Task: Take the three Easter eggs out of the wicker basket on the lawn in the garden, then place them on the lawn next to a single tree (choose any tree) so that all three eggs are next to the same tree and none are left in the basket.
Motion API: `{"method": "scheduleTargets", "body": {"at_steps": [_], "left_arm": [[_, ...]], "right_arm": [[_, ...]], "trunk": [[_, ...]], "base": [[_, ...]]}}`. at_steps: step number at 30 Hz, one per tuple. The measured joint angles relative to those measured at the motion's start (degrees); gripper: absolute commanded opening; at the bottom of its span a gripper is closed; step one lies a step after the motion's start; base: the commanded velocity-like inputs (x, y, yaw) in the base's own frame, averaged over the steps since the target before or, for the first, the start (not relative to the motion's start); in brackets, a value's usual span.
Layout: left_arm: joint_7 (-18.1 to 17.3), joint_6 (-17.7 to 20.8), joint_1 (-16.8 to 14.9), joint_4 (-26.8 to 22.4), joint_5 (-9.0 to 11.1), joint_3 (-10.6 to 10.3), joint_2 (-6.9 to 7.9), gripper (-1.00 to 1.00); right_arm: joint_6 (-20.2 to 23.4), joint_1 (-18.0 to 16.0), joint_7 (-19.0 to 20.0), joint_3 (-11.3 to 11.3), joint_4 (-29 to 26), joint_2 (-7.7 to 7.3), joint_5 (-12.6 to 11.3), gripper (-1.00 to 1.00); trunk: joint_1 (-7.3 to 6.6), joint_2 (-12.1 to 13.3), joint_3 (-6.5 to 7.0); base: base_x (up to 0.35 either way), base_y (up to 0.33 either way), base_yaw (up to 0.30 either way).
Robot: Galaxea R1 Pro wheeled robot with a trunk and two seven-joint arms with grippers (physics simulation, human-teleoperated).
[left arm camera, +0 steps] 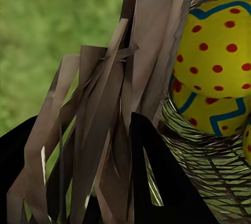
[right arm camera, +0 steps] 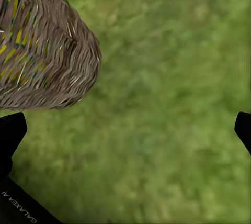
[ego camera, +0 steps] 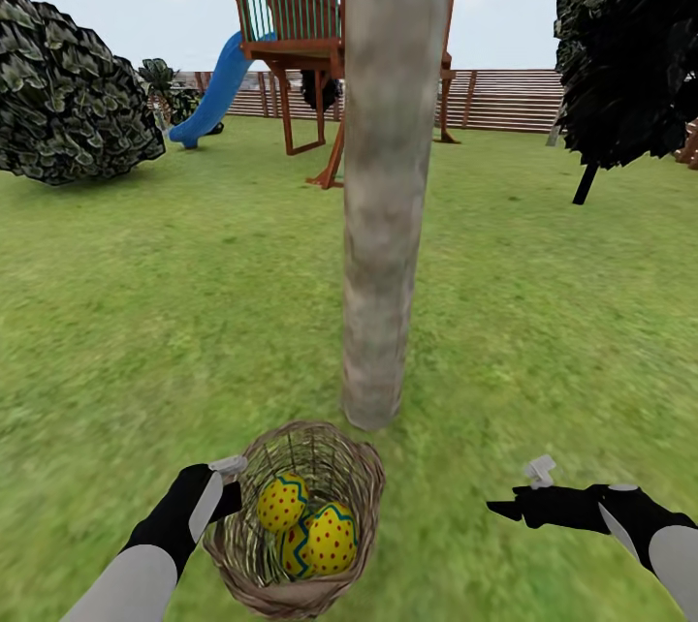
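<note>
The eggs (ego camera: 308,527) are seen piled inside the wicker basket (ego camera: 254,559), which is gripped at its rim by the left gripper (ego camera: 231,479), jaws clamped on the weave, close before the tree (ego camera: 388,215). The basket should be set down gently, level. The right gripper (ego camera: 514,496) is held well apart over the lawn (ego camera: 145,312), jaws spread and empty.

Yellow eggs (ego camera: 308,527) with red dots and blue zigzags lie in the brown basket (ego camera: 254,559) on green lawn (ego camera: 145,312).
</note>
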Motion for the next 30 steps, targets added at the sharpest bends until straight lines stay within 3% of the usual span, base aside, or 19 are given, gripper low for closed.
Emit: {"method": "scheduleTargets", "body": {"at_steps": [30], "left_arm": [[0.0,0.0,0.0,0.0,0.1,0.0,0.01,-1.00]], "right_arm": [[0.1,0.0,-0.1,0.0,-0.1,0.00,0.0,1.00]], "trunk": [[6.59,-12.0,-5.39]], "base": [[0.000,0.000,0.000]]}}
